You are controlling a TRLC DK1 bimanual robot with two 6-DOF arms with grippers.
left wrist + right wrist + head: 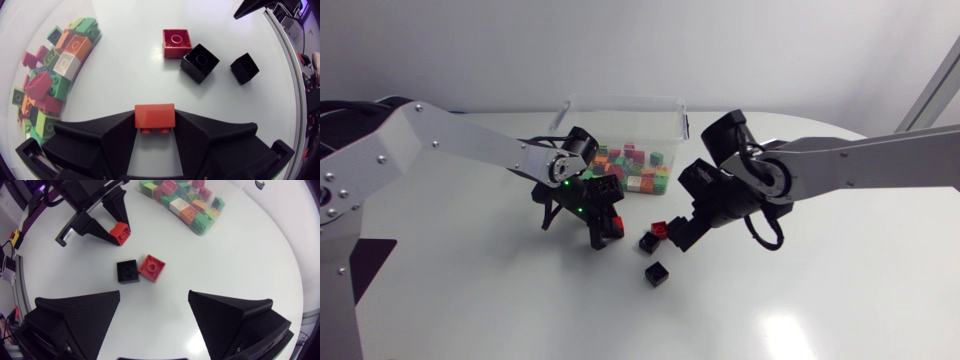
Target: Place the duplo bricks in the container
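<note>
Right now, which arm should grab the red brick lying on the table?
Right, I think. The right gripper is open and close to the loose red brick; the left gripper is shut on the other red brick.

The container (620, 106) stands at the table's (820, 300) far side. Its top is open and its walls bar entry from the sides. In front of it the left gripper (119, 234), clamped on the held red brick (154, 116), faces the right gripper (154, 294), whose fingers are spread. The narrow gap between them contains a loose red brick (659, 229) just beside a black brick (648, 242). A second black brick (656, 273) lies apart, nearer the front. The table's front half offers wide passage.
</note>
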